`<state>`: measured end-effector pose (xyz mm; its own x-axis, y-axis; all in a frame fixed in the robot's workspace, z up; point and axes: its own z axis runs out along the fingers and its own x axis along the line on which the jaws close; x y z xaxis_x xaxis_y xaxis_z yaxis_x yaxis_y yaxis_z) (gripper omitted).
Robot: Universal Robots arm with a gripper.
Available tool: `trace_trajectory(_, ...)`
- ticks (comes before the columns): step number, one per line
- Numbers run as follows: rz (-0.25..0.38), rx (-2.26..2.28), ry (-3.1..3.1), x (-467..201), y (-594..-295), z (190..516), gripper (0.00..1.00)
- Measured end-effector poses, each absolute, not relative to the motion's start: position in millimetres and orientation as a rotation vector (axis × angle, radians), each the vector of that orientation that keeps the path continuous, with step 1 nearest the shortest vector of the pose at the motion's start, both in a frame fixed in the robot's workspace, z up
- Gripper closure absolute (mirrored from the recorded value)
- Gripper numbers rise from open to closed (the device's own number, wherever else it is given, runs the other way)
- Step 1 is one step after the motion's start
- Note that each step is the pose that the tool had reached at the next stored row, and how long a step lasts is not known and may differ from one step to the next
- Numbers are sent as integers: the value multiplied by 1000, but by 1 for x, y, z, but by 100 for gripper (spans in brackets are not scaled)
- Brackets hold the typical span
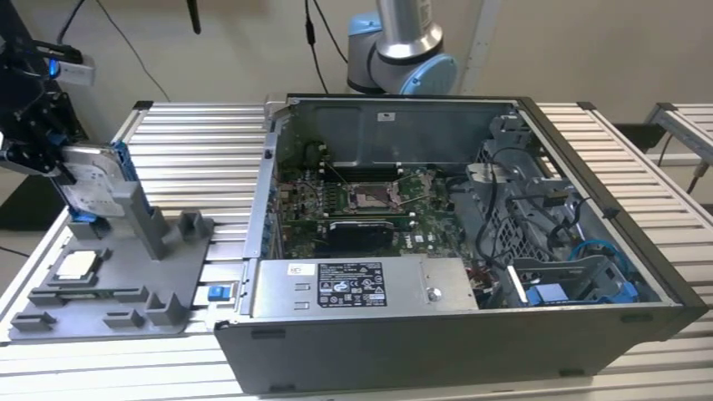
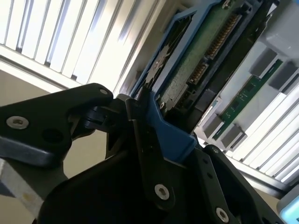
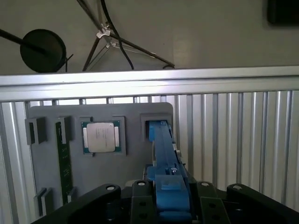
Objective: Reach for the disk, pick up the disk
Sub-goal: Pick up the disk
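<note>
The claw (image 3: 171,201) is clenched on the blue bracket edge of the disk (image 3: 162,144). The disk stands upright on its edge, its lower end at a slot of the grey holder (image 1: 167,276) on the table (image 1: 189,142), at the exterior view's left.

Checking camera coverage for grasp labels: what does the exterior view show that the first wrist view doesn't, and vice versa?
Exterior view adds: the open computer case, its motherboard, the labelled power supply and the arm's base.
First wrist view adds: a round black object on the floor, and the fingers flanking the disk's blue bracket edge-on.
Both: the disk standing on edge in the grey fixture, with the processor chip beside it.
</note>
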<state>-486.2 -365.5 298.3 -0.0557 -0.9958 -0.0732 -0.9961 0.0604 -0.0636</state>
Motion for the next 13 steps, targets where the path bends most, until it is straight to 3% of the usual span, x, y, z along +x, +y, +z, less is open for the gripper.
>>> trace_trajectory(13,-19,-2078,2200,-495,-366,342,100)
